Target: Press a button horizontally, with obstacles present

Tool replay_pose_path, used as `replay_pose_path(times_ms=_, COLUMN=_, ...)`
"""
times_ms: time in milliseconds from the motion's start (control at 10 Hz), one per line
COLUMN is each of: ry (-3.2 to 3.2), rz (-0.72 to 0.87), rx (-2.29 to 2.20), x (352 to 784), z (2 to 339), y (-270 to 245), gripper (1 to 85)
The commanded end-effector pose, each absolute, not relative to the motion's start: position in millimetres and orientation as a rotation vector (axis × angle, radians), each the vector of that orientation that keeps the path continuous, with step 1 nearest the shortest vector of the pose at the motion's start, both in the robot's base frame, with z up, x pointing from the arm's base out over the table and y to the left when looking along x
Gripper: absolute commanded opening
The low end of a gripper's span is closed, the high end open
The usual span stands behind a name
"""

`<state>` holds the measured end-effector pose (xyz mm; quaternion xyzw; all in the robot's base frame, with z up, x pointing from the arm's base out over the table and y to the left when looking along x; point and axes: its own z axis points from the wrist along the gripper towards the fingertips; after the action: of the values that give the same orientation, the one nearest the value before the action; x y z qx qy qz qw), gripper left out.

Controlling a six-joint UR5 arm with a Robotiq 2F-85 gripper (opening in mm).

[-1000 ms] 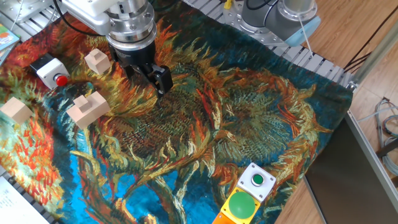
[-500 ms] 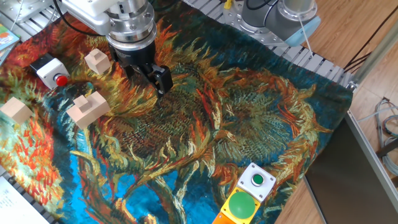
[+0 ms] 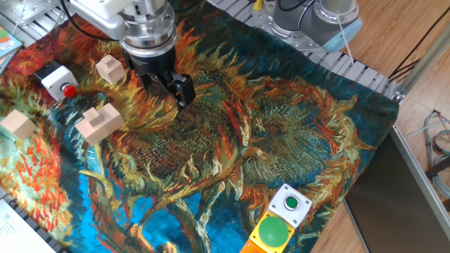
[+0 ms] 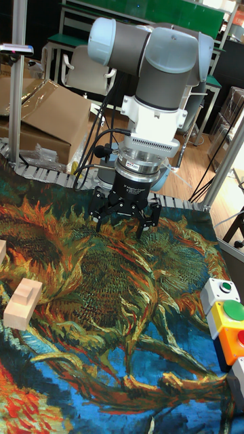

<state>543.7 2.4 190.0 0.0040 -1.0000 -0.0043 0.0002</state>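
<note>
The red button (image 3: 69, 90) faces sideways on its small white box (image 3: 55, 77) at the far left of the sunflower cloth; the tall fixed view does not show it. The obstacles are pale wooden blocks: a cube (image 3: 110, 69) just right of the button box, a notched piece (image 3: 99, 121) (image 4: 22, 302) in front of it, and another cube (image 3: 18, 124) at the left edge. My gripper (image 3: 170, 86) (image 4: 123, 226) hangs well above the cloth, right of the first cube and apart from it. Its black fingers stand open with nothing between them.
A white box with a green button (image 3: 292, 204) (image 4: 220, 290) and a green dome on a yellow box (image 3: 274, 230) (image 4: 233, 312) sit at the cloth's near right corner. A metal rail (image 3: 351, 63) borders the back edge of the table.
</note>
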Motion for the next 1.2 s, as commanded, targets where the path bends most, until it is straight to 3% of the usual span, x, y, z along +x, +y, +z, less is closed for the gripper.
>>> replay_pose_path(times_ms=0, ry=-3.354, rz=-0.119, rx=0.091, x=598.9, z=196.7, y=22.1, gripper=1.3)
replay_pose_path(times_ms=100, ry=-3.308, rz=-0.211, rx=0.056, x=588.0, z=196.0, y=36.0, gripper=1.3)
replay_pose_path(times_ms=300, ry=-3.351, rz=-0.174, rx=0.075, x=598.5, z=197.4, y=30.3, gripper=1.3)
replay_pose_path(times_ms=400, ry=-3.333, rz=-0.059, rx=0.09, x=593.4, z=195.0, y=12.8, gripper=1.3)
replay_pose_path(times_ms=700, ry=-3.371, rz=-0.011, rx=0.179, x=603.8, z=197.1, y=7.3, gripper=1.3)
replay_pose_path(times_ms=1100, ry=-3.319, rz=-0.104, rx=0.207, x=590.5, z=195.0, y=21.5, gripper=1.3)
